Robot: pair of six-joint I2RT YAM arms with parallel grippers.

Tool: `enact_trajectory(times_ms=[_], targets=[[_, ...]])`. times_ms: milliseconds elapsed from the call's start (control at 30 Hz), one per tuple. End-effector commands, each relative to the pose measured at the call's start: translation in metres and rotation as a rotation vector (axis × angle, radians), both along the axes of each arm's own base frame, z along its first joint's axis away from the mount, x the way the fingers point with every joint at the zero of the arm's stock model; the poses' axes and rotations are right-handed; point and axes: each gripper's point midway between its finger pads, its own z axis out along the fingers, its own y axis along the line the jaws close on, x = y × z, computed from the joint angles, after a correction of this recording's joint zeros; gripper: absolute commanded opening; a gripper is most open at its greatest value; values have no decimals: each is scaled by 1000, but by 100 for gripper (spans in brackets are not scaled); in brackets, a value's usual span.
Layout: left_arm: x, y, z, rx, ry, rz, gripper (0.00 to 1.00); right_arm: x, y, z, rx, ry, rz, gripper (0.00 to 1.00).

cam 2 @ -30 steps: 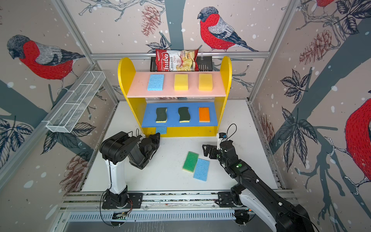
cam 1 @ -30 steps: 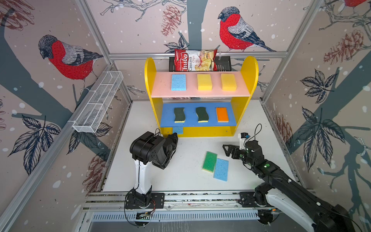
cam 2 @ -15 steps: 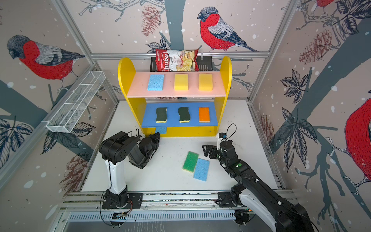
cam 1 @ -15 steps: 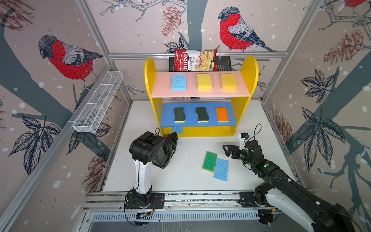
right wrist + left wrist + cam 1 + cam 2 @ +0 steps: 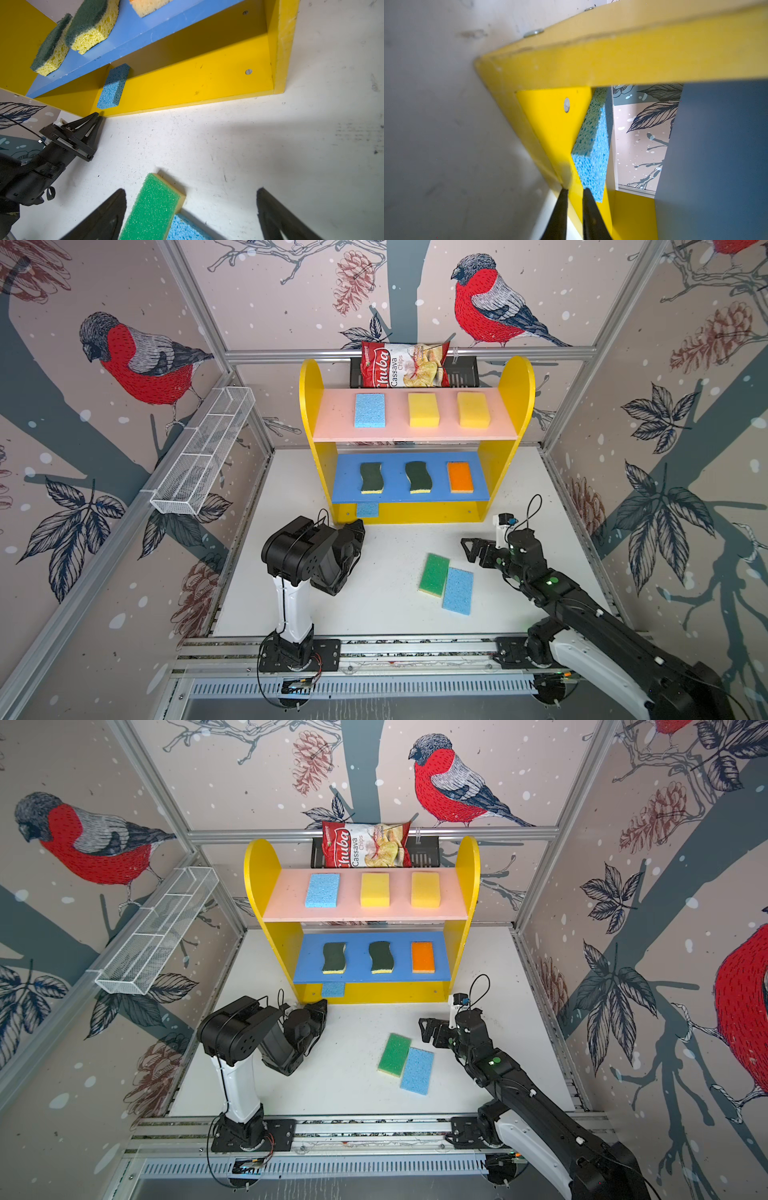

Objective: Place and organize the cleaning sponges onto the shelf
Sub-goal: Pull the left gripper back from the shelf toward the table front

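Note:
The yellow shelf (image 5: 513, 406) holds a light blue sponge (image 5: 369, 410) and two yellow sponges (image 5: 423, 409) on its pink board. Two dark-green wavy sponges (image 5: 371, 477) and an orange one (image 5: 460, 477) lie on the blue board. Another blue sponge (image 5: 591, 149) rests on the yellow base at the left. My left gripper (image 5: 575, 189) sits at the base's front edge just before that sponge, slightly open, holding nothing. A green sponge (image 5: 153, 207) and a blue sponge (image 5: 182, 228) lie side by side on the table. My right gripper (image 5: 191, 190) hovers wide open over their far ends.
A red-and-white chips bag (image 5: 405, 364) leans on a black rack (image 5: 463, 373) behind the shelf. A white wire basket (image 5: 203, 452) hangs on the left wall. The arms' metal rail (image 5: 374, 649) runs along the table's front edge.

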Motion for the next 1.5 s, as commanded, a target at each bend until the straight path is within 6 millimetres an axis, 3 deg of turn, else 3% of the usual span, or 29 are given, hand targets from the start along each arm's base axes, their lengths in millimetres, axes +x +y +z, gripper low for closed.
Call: enact_trajectory(times_ms=[0, 133, 333, 600, 767, 900, 1233, 1367, 1400, 1433, 1467], targets=[[-16, 5, -24, 81, 100, -25, 16, 0, -4, -2, -2, 27, -33, 97], [-24, 5, -19, 124, 101, -59, 19, 0, -8, -3, -5, 48, -67, 97], [-36, 9, -4, 322, 112, -115, 22, -5, -2, -8, -18, 91, -105, 97], [-46, 10, 40, 633, 101, -182, 26, -11, 10, 1, -26, 91, -124, 97], [-59, 7, 60, 769, 34, -237, 33, -13, 12, 2, -13, 101, -134, 97], [-71, -13, 70, 849, -53, -370, 46, -12, 7, 7, -37, 93, -149, 97], [-112, -51, 91, 973, -216, -572, 56, -13, 0, 18, -42, 60, -160, 97], [-131, -69, 102, 937, -317, -656, 69, -14, -3, 20, -49, 53, -165, 97], [-135, -73, 103, 937, -334, -672, 77, -14, -4, 20, -51, 51, -168, 97], [-141, -76, 103, 942, -347, -691, 97, -14, -5, 21, -54, 48, -171, 97], [-146, -79, 102, 942, -347, -712, 97, -14, -6, 22, -54, 43, -172, 97]])
